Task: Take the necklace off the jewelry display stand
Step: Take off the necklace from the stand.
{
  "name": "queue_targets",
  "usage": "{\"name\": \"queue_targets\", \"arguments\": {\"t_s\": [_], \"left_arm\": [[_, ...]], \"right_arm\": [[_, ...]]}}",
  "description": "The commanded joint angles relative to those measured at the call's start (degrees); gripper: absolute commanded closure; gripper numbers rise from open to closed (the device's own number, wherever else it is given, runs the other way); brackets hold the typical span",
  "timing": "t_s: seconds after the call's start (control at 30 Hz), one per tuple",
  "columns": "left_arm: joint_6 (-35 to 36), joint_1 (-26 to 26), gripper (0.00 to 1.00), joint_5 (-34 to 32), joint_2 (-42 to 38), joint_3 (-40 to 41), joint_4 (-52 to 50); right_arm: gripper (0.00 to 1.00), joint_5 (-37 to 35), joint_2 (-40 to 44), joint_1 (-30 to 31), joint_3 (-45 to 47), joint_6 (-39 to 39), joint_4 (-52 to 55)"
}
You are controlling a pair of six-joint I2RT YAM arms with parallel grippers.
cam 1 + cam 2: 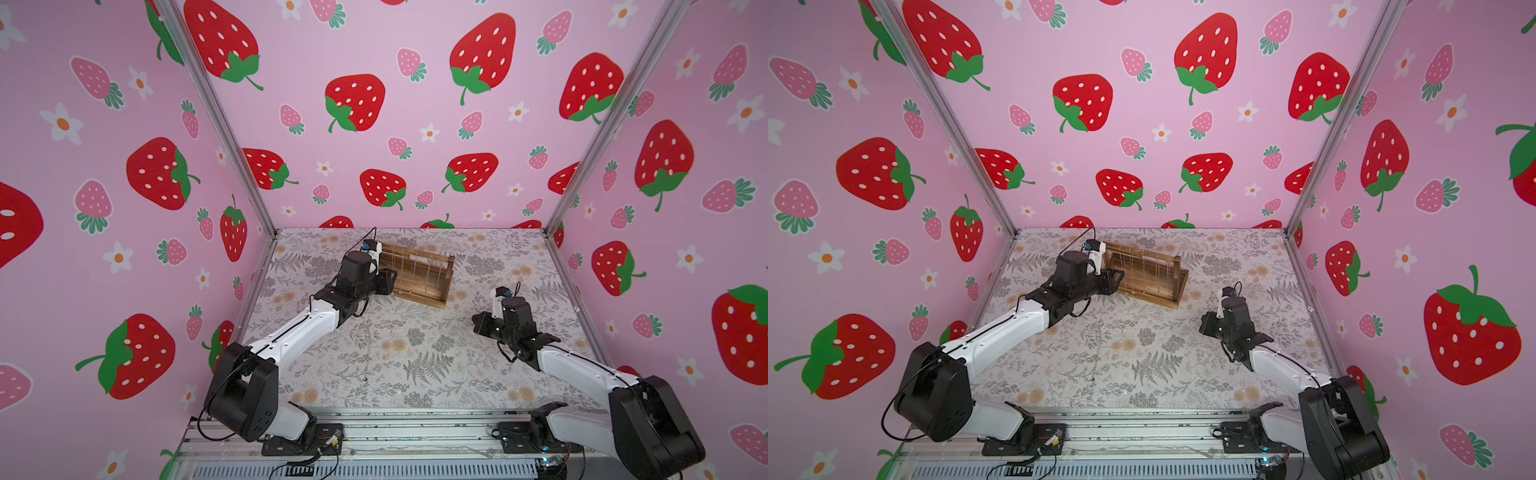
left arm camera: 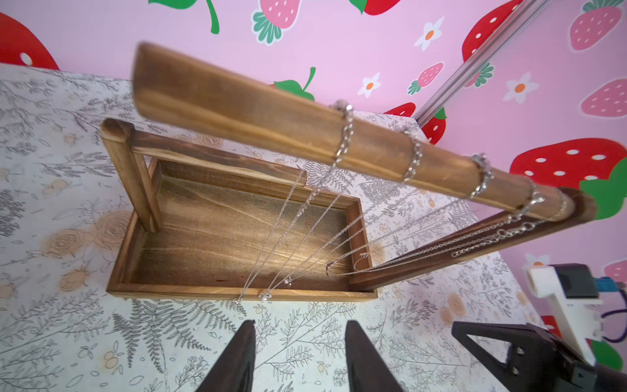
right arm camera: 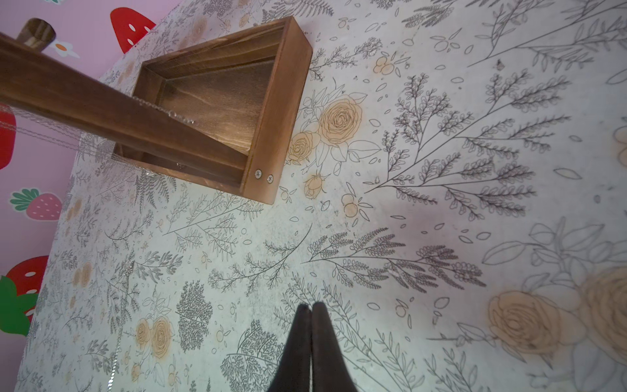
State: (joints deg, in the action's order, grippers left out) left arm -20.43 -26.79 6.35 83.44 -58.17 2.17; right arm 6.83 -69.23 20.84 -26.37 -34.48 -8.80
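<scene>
Right gripper [image 3: 310, 315] is pressed shut, empty, over open table [image 1: 415, 374]. Left gripper [image 2: 299, 325] stands partly open, empty, just short of the stand [image 1: 432, 286] tray's front edge. Necklaces [image 2: 342, 135] hang from its top bar [image 2: 237, 112].

My 2 arms and the stand, from up top

I've got the left gripper [image 1: 390, 281] right at the left end of the jewelry display stand [image 1: 432, 286], thin necklace chains [image 1: 411, 270] hanging off its bar. The right gripper [image 1: 478, 322] hovers well apart over the floral table [image 1: 415, 357].
</scene>
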Motion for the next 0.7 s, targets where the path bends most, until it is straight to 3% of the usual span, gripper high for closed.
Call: {"name": "queue_targets", "arguments": {"t_s": [0.0,0.4,0.67], "left_arm": [[3.3,-0.8,0.56,-5.3,1.4,-3.3,1.9],[7.9,-1.0,0.61,-6.5,6.4,-7.8,4.2],[9.3,-1.0,0.82,-6.9,7.3,-9.7,3.8]], "right_arm": [[0.94,0.6,0.1,0.1,-0.3,-0.1,-0.9],[0.94,0.7,0.3,-0.5,0.0,-0.4,-0.9],[0.93,1.1,-1.0,-0.7,-0.4,-0.6,-1.0]]}}
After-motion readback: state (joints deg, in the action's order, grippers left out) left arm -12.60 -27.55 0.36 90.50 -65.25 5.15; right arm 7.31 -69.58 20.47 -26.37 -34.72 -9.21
